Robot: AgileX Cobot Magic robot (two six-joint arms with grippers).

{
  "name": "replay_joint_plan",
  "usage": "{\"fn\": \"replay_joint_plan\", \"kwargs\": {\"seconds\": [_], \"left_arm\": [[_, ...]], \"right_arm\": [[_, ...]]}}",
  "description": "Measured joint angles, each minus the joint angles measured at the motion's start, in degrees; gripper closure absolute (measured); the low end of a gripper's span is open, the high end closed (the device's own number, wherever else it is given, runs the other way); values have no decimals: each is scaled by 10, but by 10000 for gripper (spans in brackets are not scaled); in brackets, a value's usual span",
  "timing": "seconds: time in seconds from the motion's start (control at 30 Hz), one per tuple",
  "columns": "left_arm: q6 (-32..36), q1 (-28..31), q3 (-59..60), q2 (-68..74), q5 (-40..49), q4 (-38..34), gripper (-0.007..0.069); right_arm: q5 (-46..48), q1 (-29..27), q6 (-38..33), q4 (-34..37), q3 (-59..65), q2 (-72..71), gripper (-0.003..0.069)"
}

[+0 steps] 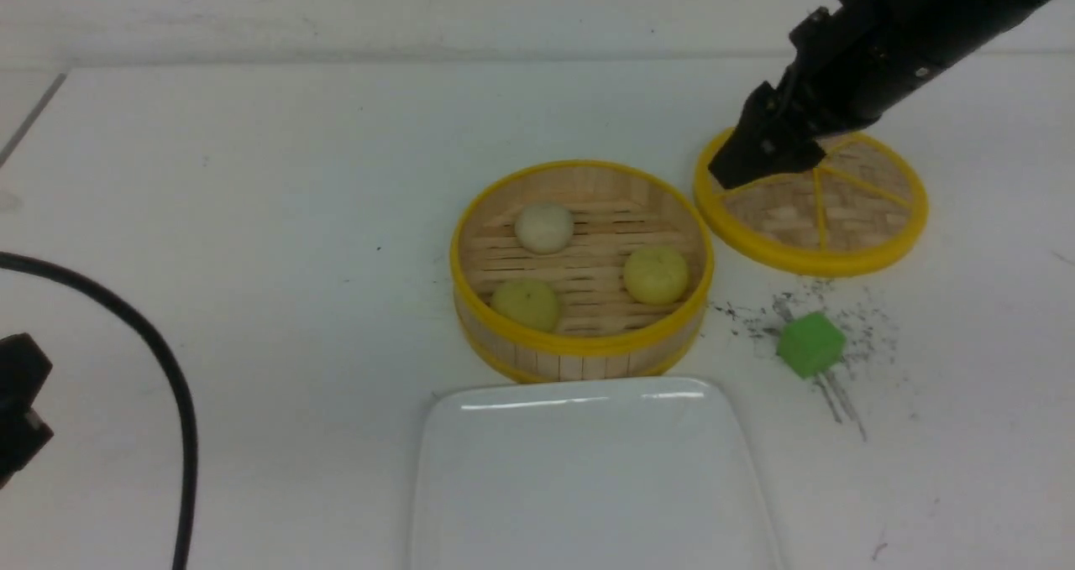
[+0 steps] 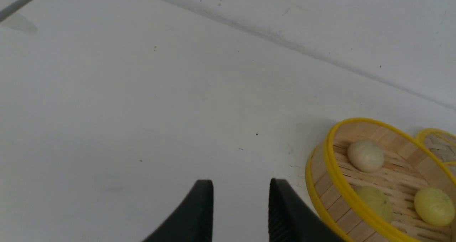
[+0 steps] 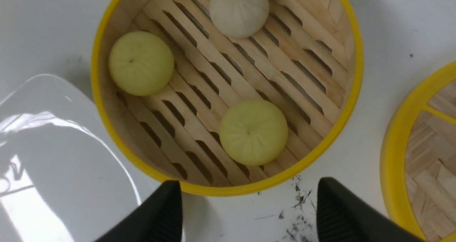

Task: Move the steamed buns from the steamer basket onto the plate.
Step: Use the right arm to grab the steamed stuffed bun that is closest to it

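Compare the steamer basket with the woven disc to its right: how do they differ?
The steamer basket has a raised wooden wall; the woven disc lies flat. The basket's floor is parallel slats with gaps; the disc's face is woven and split by yellow spokes. The basket holds three steamed buns; no bun shows on the disc. Both are round, bamboo-coloured and yellow-rimmed, and they do not touch.

The plate (image 1: 588, 469) runs off the bottom edge, and the right pincer (image 1: 739, 167) hides part of the woven disc (image 1: 840, 217).
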Motion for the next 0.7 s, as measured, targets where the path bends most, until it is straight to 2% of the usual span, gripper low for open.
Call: {"fn": "replay_joint_plan", "kwargs": {"seconds": [0.27, 0.7], "left_arm": [[0, 0, 0, 0, 1, 3, 375], [0, 0, 0, 0, 14, 3, 375]], "right_arm": [[-24, 7, -17, -3, -25, 96, 165], [-69, 53, -39, -26, -26, 146, 165]]}}
